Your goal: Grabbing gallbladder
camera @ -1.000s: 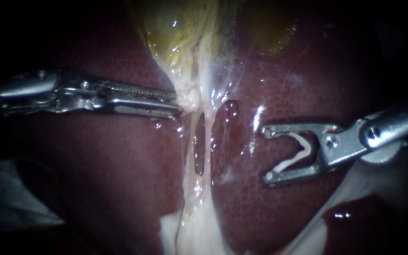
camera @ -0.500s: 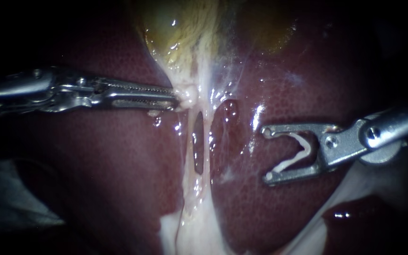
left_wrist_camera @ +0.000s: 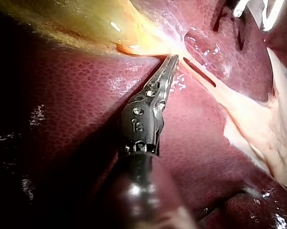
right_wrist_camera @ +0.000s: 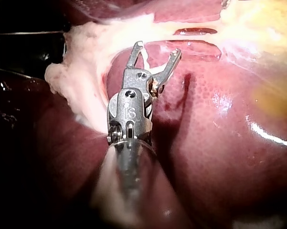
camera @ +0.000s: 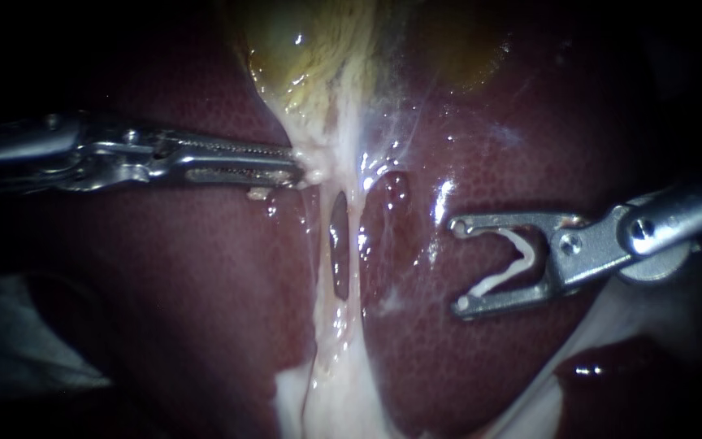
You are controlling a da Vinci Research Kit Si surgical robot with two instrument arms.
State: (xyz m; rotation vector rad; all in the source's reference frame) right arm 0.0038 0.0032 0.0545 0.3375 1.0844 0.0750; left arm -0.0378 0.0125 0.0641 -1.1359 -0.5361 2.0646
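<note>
The yellowish gallbladder (camera: 302,57) lies at the top, narrowing to a pale neck. My left instrument (camera: 298,169) comes in from the left and its toothed jaws are shut on that pale neck tissue. The left wrist view shows the same grip (left_wrist_camera: 172,59) at the edge of the gallbladder (left_wrist_camera: 86,24). Below the neck, two pale tubes (camera: 355,244) run down with a dark slit between them. My right instrument (camera: 458,264) hovers to their right over the liver (camera: 489,358), apart from the tubes. Its jaws stand wide and hold a white clip (camera: 517,256).
Dark red liver (camera: 205,284) surrounds the tubes on both sides. White fatty tissue (camera: 335,398) spreads at the bottom where the tubes end. In the right wrist view my right instrument (right_wrist_camera: 155,50) points toward that pale tissue (right_wrist_camera: 81,62).
My left instrument's jaws have stayed closed on the neck tissue and drawn it slightly left and up. The right instrument has stayed still.
</note>
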